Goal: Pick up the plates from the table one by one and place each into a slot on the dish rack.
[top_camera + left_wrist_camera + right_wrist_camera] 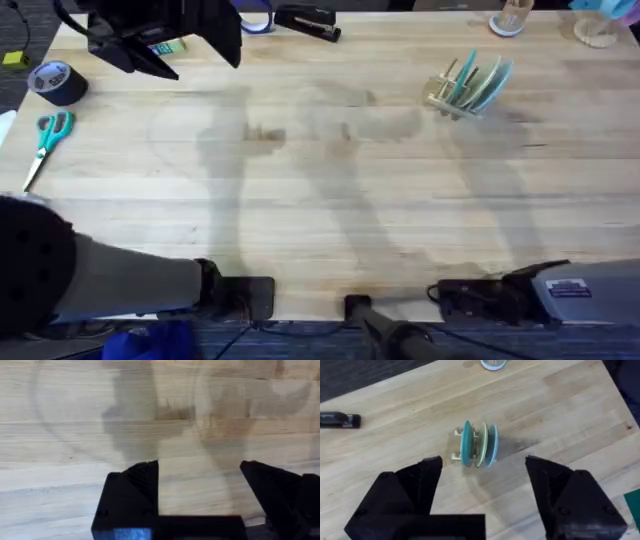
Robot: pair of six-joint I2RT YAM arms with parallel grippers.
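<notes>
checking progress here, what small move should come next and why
Probably none beyond holding both arms back: the plates already stand upright in the dish rack, the table around it carries no other plate, and both the right claw and left claw are open.

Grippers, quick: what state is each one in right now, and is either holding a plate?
Left gripper: open, holding nothing, over bare table.
Right gripper: open, holding nothing; the plates stand in the dish rack.

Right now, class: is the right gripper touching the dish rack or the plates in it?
Apart. The right wrist view shows the right gripper open, with bare table between its fingers and the dish rack holding the plates.
</notes>
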